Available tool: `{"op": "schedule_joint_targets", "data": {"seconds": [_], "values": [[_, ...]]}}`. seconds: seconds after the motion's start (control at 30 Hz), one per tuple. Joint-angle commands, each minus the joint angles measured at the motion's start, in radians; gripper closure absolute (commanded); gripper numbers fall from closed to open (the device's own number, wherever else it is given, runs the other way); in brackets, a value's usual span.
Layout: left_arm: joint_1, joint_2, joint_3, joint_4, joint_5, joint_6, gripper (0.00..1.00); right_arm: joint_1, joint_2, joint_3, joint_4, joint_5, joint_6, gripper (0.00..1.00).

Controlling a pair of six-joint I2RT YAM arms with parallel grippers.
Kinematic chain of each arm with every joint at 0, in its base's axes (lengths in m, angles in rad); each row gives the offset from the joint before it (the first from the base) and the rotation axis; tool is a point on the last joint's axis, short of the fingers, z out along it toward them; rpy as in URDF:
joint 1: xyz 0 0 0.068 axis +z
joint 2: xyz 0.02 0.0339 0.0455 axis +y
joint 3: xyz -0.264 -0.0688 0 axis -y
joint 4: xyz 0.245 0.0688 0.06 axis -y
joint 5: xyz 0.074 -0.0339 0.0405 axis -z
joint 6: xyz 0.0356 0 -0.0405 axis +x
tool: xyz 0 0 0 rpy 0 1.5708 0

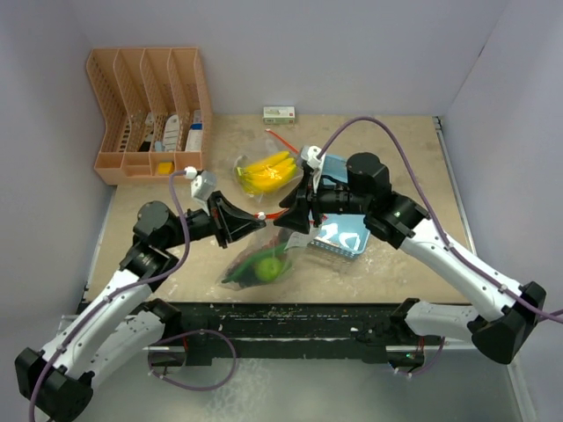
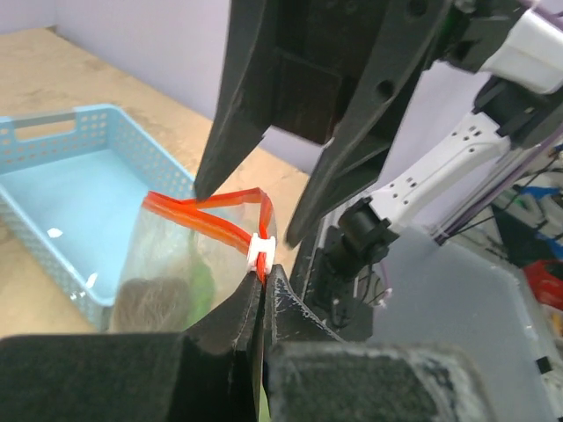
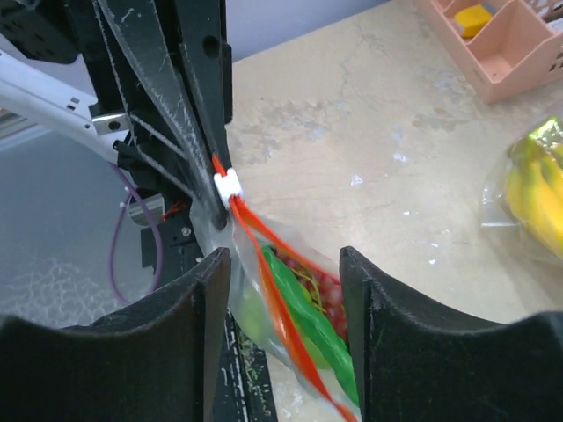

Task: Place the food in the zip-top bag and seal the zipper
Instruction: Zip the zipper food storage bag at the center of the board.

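Observation:
The clear zip-top bag [image 1: 255,262] with a red zipper strip [image 2: 198,220] hangs between my grippers, its mouth still gaping. Inside it are a round green fruit [image 1: 269,268], the long green cucumber [image 3: 303,303] and red berries [image 3: 332,290]. My left gripper [image 2: 262,280] is shut on the bag's zipper edge just below the white slider [image 2: 258,251]. My right gripper [image 3: 286,264] is open, its fingers on either side of the zipper without touching it. The yellow banana bunch [image 1: 268,171] lies farther back in its own clear wrap.
The light-blue basket [image 1: 343,236] sits under my right arm and shows empty in the left wrist view [image 2: 70,193]. An orange slotted organiser [image 1: 149,110] stands at the back left. A small white box [image 1: 279,112] lies by the back wall.

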Motion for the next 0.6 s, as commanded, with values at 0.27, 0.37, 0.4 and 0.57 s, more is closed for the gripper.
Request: {"op": "schedule_joint_targets", "data": {"seconds": [0.27, 0.37, 0.4, 0.57], "values": [[-0.006, -0.118, 0.167, -0.432, -0.046, 0.265, 1.0, 0.006, -0.135, 0.016, 0.147, -0.205, -0.081, 0.33], [-0.006, -0.126, 0.17, -0.431, -0.037, 0.27, 1.0, 0.005, -0.077, 0.043, 0.154, -0.212, -0.084, 0.33], [-0.005, -0.128, 0.171, -0.432, -0.032, 0.272, 1.0, 0.006, -0.053, 0.052, 0.158, -0.224, -0.084, 0.33], [-0.006, -0.127, 0.175, -0.445, -0.029, 0.288, 1.0, 0.006, 0.072, 0.086, 0.199, -0.347, -0.077, 0.35]]}}
